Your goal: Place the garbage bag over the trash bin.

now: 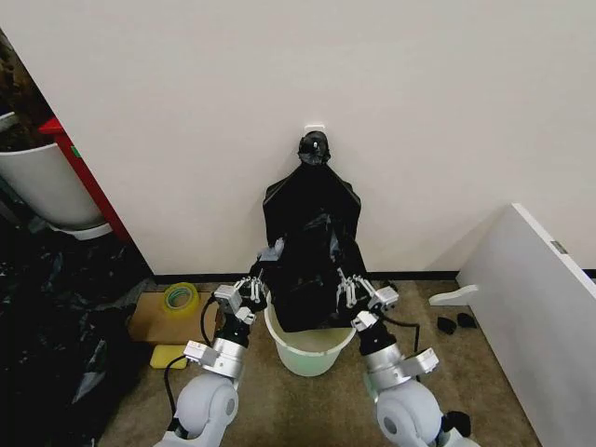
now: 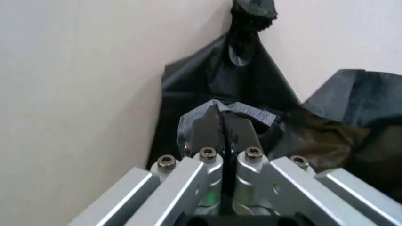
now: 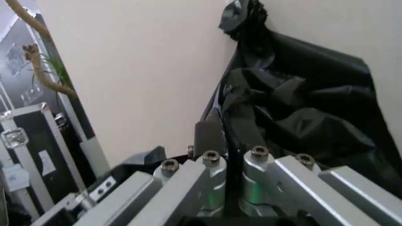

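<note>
Nearest to the head camera were the two grey rounded shoulders of the robot, and from them both arms reached forward to the round cream-white plastic trash bin (image 1: 308, 352), which stood on the floor against the wall. The left gripper (image 1: 250, 291) was at about 10 o'clock of the bin's rim, and the right gripper (image 1: 355, 290) at about 2 o'clock. Each one was clenched on an edge of the thin glossy black plastic garbage bag (image 1: 312, 279); in the left wrist view the left gripper (image 2: 222, 126) had a grey fold of the film pinched between its closed fingers, and in the right wrist view the right gripper (image 3: 226, 129) pinched the film in the same manner.

The bag hung between the two grippers, above the bin's opening, and its lower part reached down to the rim. I judge that the grippers held it at opposite sides so that the mouth could be spread wide over the rim. It was not yet fitted around the rim.

Behind it, at 12 o'clock, a flat black bundle of bags (image 1: 311, 196) hung by its knot from a small white wall hook (image 1: 315, 128).

The floor was brownish carpet. At 9 o'clock lay a roll of yellow tape (image 1: 181, 296) on a brown cardboard box (image 1: 154, 318), and beyond it black plastic sheeting (image 1: 56, 326). At 3 o'clock stood a white panel (image 1: 540, 307).
</note>
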Controlling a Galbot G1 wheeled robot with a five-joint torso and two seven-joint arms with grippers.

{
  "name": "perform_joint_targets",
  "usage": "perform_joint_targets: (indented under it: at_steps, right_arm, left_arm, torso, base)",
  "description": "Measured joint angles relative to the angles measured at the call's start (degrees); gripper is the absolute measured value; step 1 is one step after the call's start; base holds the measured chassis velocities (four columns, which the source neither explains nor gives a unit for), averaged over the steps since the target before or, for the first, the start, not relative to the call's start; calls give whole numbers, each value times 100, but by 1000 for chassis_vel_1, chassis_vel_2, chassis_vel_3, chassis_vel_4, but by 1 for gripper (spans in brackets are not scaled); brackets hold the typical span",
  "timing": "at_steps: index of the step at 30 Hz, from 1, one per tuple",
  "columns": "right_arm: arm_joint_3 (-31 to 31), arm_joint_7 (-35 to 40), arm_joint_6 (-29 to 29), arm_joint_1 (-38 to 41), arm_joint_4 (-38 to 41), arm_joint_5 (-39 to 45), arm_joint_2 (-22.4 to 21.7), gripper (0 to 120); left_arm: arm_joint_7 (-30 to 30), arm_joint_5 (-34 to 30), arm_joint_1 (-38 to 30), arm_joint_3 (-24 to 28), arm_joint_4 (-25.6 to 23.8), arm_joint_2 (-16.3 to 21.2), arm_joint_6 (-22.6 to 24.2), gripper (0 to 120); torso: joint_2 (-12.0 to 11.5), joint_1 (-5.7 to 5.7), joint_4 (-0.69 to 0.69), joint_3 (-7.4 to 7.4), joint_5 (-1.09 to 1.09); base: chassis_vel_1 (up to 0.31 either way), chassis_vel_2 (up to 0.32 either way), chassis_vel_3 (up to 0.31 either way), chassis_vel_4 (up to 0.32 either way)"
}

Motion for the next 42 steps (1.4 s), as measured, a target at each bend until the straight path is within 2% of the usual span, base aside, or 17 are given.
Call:
perform_joint_targets:
  at_steps: [6,13,19,21,23,26,31,33,35,39,42]
  right_arm:
    - [-57,18,-29,26,11,114,72,0]
    - [-62,103,-58,106,-199,548,257,0]
    - [-99,724,-337,107,-358,694,137,0]
    - [-259,1372,-680,-59,-281,405,-160,0]
    - [-324,1542,-778,-124,-224,331,-272,0]
    - [-505,2138,-1173,-395,84,107,-660,0]
    - [-542,2773,-1695,-590,530,3,-931,0]
    - [-511,3182,-2145,-772,986,16,-1142,0]
    - [-500,3281,-2281,-838,1117,7,-1214,0]
    - [-466,3705,-2968,-1343,1709,-166,-1712,0]
    - [-464,3753,-3176,-1562,1823,-327,-1915,0]
  left_arm:
    - [-10,341,-12,-100,-21,72,-138,0]
    - [88,879,-58,-78,318,18,-437,0]
    - [123,1052,-20,48,496,-79,-533,0]
    - [22,1116,48,121,478,-45,-498,0]
    - [-40,1152,71,149,464,-21,-467,0]
    - [-356,1296,154,279,425,94,-299,0]
    - [-814,1627,337,322,272,174,-138,0]
    - [-1286,1936,573,357,24,225,65,0]
    - [-1450,2052,659,370,-53,234,154,0]
    - [-2421,2672,1193,542,-384,326,713,0]
    - [-2672,2935,1381,624,-452,368,905,0]
  torso:
    - [0,0,0,0,0]
    - [0,0,0,0,0]
    - [0,0,0,0,0]
    - [0,0,0,0,1]
    - [0,0,0,0,1]
    - [0,0,-2,0,0]
    - [0,0,0,0,1]
    - [0,0,0,-1,0]
    - [0,0,0,-1,1]
    - [0,-1,1,-1,0]
    - [0,-1,0,-1,-1]
  base:
    - [0,0,0,0]
    - [0,0,0,0]
    - [0,0,0,0]
    - [0,0,0,0]
    - [0,0,0,0]
    - [0,0,0,0]
    - [0,0,0,0]
    - [0,0,0,0]
    - [0,0,0,0]
    - [0,0,0,0]
    - [0,0,0,0]
